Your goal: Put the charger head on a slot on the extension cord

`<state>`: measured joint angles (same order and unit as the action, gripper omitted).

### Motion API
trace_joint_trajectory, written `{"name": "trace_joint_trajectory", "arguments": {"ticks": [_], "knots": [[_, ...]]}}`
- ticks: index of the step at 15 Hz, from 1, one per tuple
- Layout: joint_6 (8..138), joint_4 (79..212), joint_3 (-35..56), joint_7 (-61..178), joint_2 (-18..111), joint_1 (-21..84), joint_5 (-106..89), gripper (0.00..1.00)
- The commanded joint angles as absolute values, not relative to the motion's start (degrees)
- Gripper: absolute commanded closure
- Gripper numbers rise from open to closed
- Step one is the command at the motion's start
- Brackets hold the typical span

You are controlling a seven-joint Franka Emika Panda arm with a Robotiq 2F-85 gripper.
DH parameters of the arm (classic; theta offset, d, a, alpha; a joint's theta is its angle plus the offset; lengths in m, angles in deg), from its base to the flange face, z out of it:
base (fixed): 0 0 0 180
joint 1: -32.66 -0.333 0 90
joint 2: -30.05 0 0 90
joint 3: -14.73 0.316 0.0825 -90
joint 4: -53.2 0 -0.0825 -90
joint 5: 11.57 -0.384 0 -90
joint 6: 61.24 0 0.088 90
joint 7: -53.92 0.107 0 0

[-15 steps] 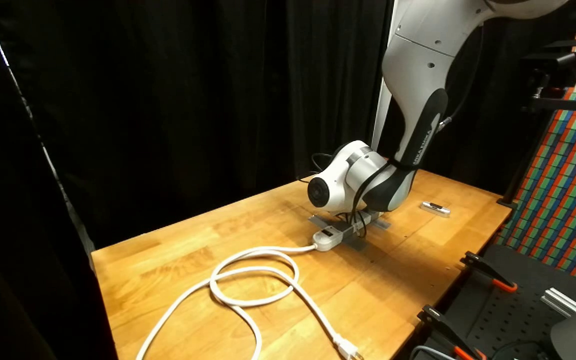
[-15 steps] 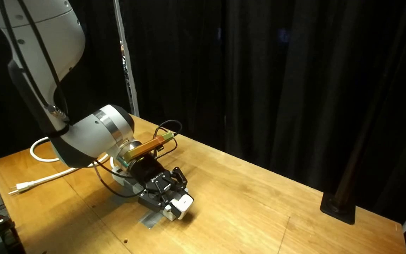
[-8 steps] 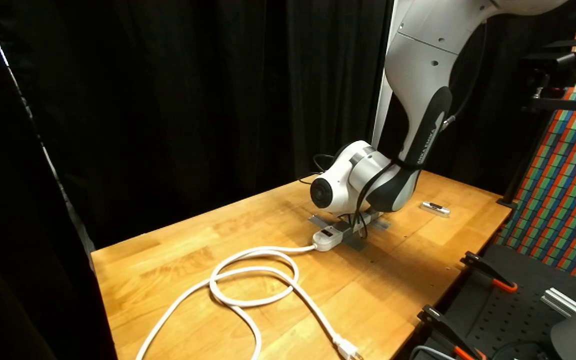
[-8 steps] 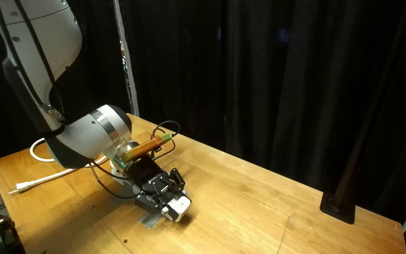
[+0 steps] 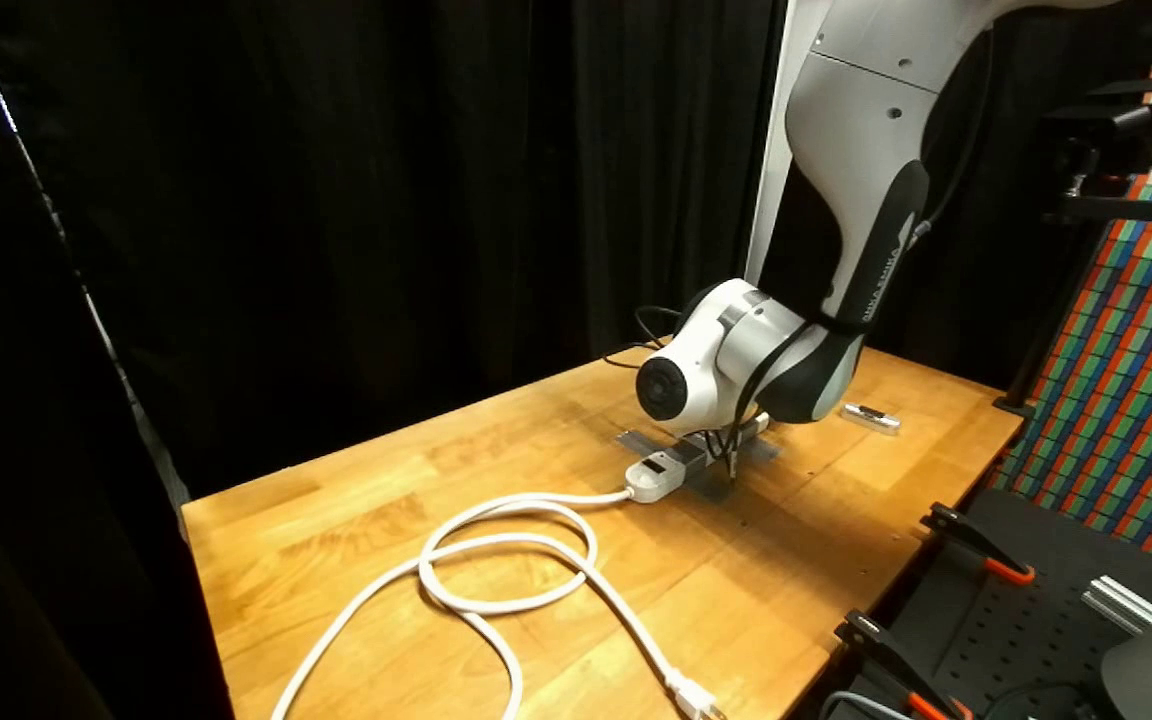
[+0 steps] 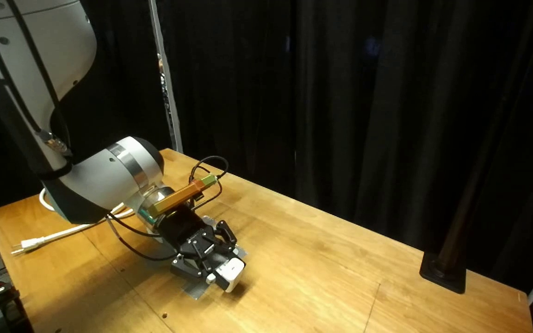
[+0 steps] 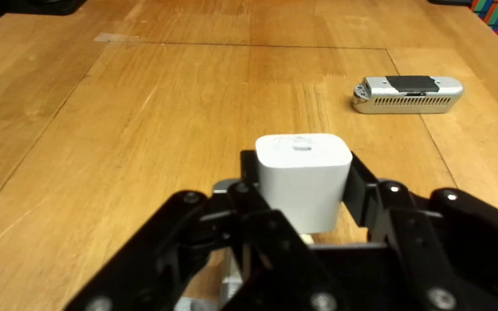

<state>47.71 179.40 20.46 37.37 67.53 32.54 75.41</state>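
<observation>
The charger head point(image 7: 303, 190), a small white cube, is held between the two black fingers of my gripper point(image 7: 303, 172) in the wrist view. The charger head point(image 6: 232, 270) and gripper point(image 6: 224, 266) are low over the table in an exterior view. The extension cord point(image 5: 652, 480) is a white strip taped to the table under my wrist. Its middle is hidden by the arm in both exterior views. A small part of the strip point(image 7: 231, 283) shows through the gripper linkage. The charger's prongs are hidden, and I cannot tell whether it touches the strip.
A silver device with a black patch point(image 7: 409, 97) lies on the table; it also shows in an exterior view point(image 5: 871, 418). The looped white cable point(image 5: 506, 605) lies at the near end. Clamps point(image 5: 976, 545) grip the table edge. A black pole base point(image 6: 443, 274) stands far right.
The arm and gripper, holding the charger head, have shifted slightly toward the clamped table edge. More of the strip's far end and tape now shows. The cable and silver device have not moved.
</observation>
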Motion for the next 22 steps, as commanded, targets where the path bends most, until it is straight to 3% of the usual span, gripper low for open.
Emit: {"name": "trace_joint_trajectory", "arguments": {"ticks": [1,16,22], "knots": [[52.01,182.80,22.03,41.83,65.66,31.97,77.03,0.77],[52.40,185.65,24.18,47.32,59.45,28.89,77.28,0.77],[70.28,186.67,23.81,31.77,49.83,35.84,69.72,0.77]]}}
